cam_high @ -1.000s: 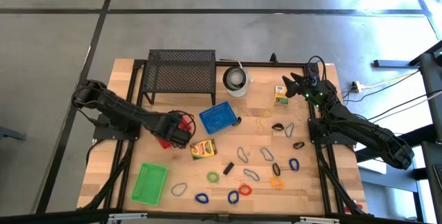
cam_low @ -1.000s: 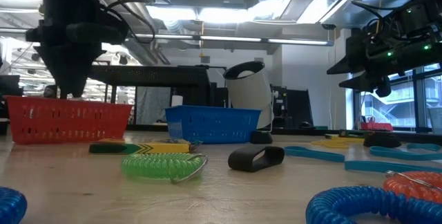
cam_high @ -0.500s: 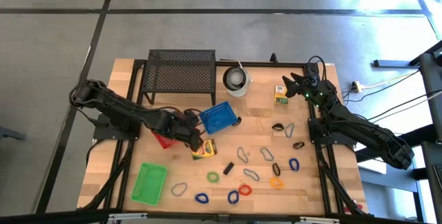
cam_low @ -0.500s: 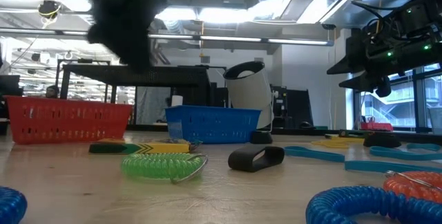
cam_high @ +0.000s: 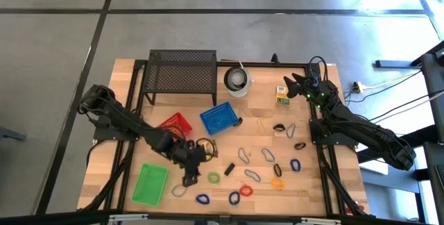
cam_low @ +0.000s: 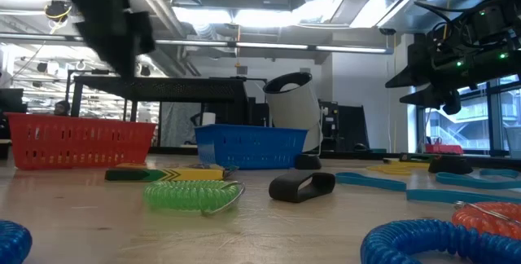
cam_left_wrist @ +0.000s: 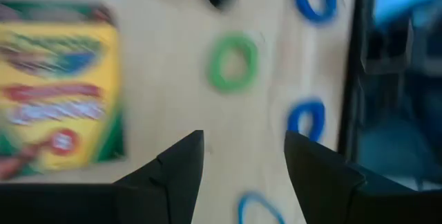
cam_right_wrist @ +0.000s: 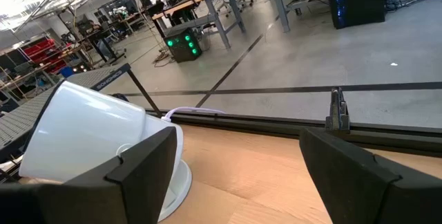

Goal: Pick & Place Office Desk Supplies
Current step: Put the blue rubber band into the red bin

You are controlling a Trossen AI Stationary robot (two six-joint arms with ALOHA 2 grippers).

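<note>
Several small loops lie flat on the table's near right part, among them a green loop and a blue loop. A black clip lies beside them. One yellow-and-green crayon box lies mid-table, and a second crayon box lies near the far right corner. My left gripper hovers open over bare wood between the first box and the green loop. My right gripper waits open above the far right corner.
A black mesh stand and a white cup stand at the far edge. A red basket, a blue basket and a green basket sit left of the loops.
My left gripper has swung from above the red basket toward the table's near edge and rightward, past the crayon box, to the bare wood near the green loop. The red basket is now uncovered. The right arm has kept still.
</note>
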